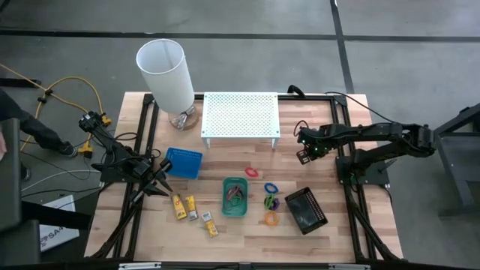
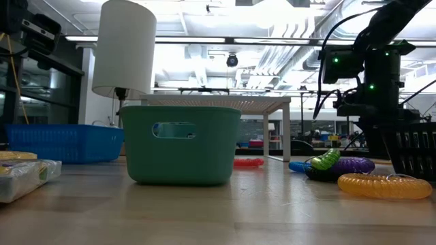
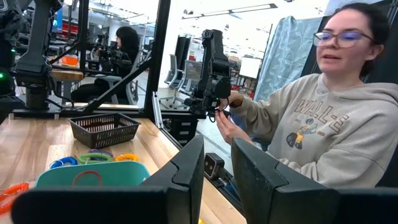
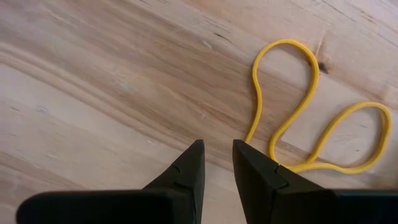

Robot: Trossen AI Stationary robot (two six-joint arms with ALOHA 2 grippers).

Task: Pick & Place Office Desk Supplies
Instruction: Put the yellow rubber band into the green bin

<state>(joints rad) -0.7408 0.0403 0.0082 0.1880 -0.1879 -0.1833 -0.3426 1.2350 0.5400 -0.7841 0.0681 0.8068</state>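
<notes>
My right gripper points straight down above bare wood at the table's right, its fingers a narrow gap apart with nothing between them. A thin yellow band lies flat on the wood just beside the fingertips. My left gripper waits level at the table's left, also slightly open and empty. A green tray holds thin rings. Red, blue, purple and orange rings lie on the table right of it. Three yellow-and-white blocks lie left of it.
A blue tray sits by my left gripper and a black tray at the near right. The white lamp and perforated shelf stand at the back. A person sits beyond the table, hands on another dark arm.
</notes>
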